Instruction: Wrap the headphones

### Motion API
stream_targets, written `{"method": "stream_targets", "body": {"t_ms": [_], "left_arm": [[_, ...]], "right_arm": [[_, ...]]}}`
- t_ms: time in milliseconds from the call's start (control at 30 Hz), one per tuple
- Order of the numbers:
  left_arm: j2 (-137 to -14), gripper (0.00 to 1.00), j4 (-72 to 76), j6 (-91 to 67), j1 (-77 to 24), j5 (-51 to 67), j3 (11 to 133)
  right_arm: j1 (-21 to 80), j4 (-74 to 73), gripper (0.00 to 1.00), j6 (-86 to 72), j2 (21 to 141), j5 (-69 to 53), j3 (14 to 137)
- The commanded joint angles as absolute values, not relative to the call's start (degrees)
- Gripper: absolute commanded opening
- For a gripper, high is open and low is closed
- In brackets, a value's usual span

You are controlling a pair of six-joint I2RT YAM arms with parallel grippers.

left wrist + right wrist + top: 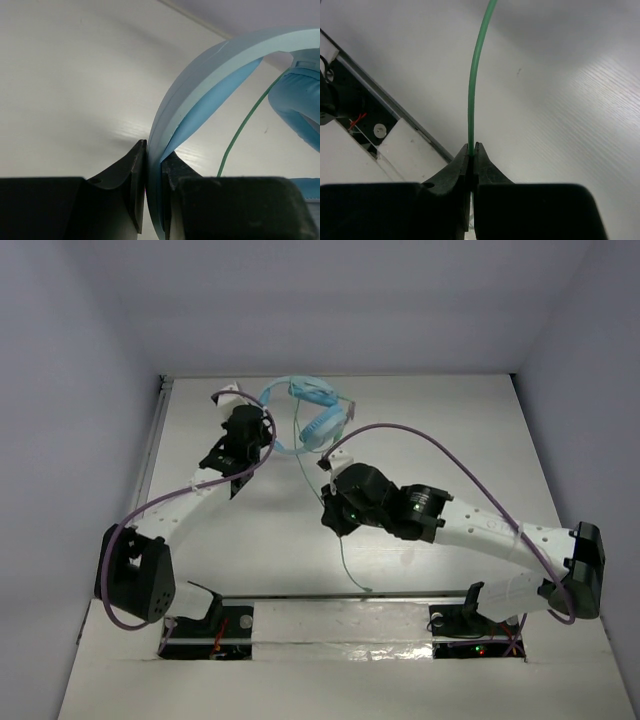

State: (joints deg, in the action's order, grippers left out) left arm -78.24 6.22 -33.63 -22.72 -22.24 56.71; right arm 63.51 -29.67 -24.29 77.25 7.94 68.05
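The light blue headphones (312, 408) are at the back middle of the table. My left gripper (268, 433) is shut on the headband (200, 75), pinched between both fingers (135, 165) in the left wrist view. An ear cup (300, 102) shows to its right. The thin green cable (303, 468) runs from the headphones toward the front into my right gripper (335, 523), then on to its free end (369, 589) near the front rail. In the right wrist view my right gripper (473, 146) is shut on the cable (474, 75).
A purple robot cable (430, 440) arches over the right arm, and another (115, 590) loops by the left base. A metal rail (330, 595) runs along the table's front edge; it also shows in the right wrist view (395, 105). White walls close in the table.
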Motion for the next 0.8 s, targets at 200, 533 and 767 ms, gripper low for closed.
{"method": "stream_targets", "body": {"t_ms": [200, 533, 767], "left_arm": [[-78.2, 0.0, 13.6, -29.0, -30.9, -30.1, 51.7], [-76.2, 0.0, 4.5, -25.7, -40.6, -28.3, 50.3], [-72.5, 0.0, -3.0, -25.0, -44.9, -23.8, 51.0]], "right_arm": [[64.0, -47.7, 0.0, -17.6, 76.7, 21.5, 83.0], [64.0, -55.2, 0.0, -11.5, 80.2, 37.4, 92.6], [62.8, -52.6, 0.0, -5.9, 80.9, 45.1, 92.0]]}}
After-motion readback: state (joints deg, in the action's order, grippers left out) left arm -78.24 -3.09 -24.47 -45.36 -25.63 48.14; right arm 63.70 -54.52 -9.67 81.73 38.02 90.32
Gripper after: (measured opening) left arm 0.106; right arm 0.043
